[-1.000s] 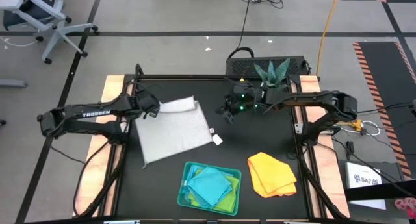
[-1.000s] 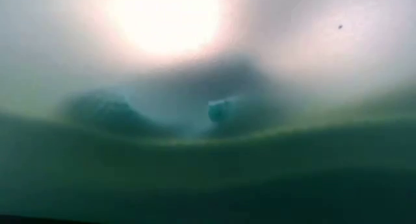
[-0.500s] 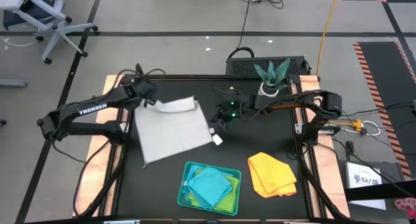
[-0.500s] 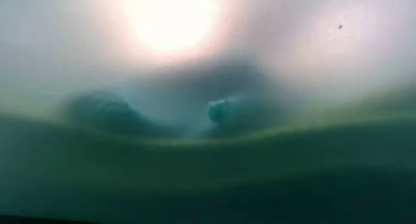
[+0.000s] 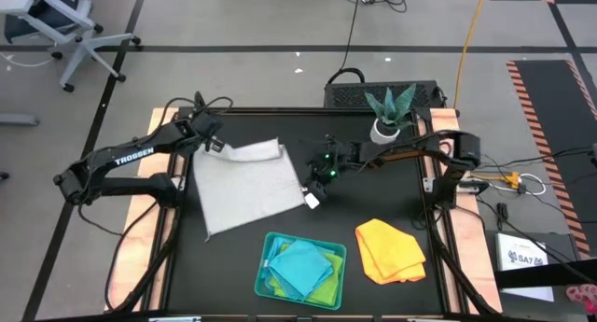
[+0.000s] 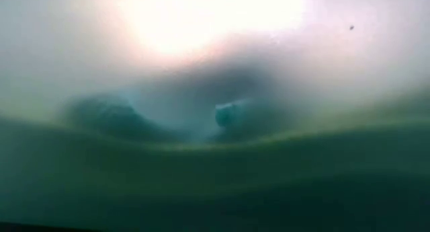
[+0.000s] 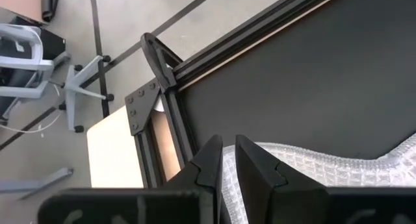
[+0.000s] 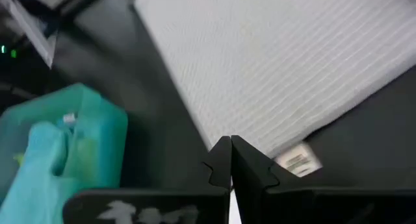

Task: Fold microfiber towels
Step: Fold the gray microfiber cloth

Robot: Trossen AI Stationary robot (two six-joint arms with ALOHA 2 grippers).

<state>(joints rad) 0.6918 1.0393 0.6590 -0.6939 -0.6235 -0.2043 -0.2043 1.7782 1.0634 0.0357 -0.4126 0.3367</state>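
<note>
The grey-white towel [image 5: 250, 186] lay spread on the table [image 5: 373, 196], one far edge rumpled. The left tool [image 5: 213, 143] sat at that rumpled corner, its fingers a narrow slit apart with the weave just beyond their tips; whether any cloth was pinched could not be told. The right tool [image 5: 312, 177], fingers pressed together and holding nothing, hovered just beside the near corner with the label [image 8: 298, 160]. To fold well, it would need to open, take that corner, and both corners should be carried across evenly.

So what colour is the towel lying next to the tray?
Yellow-orange: the towel beside the teal tray, best in the high view.
</note>
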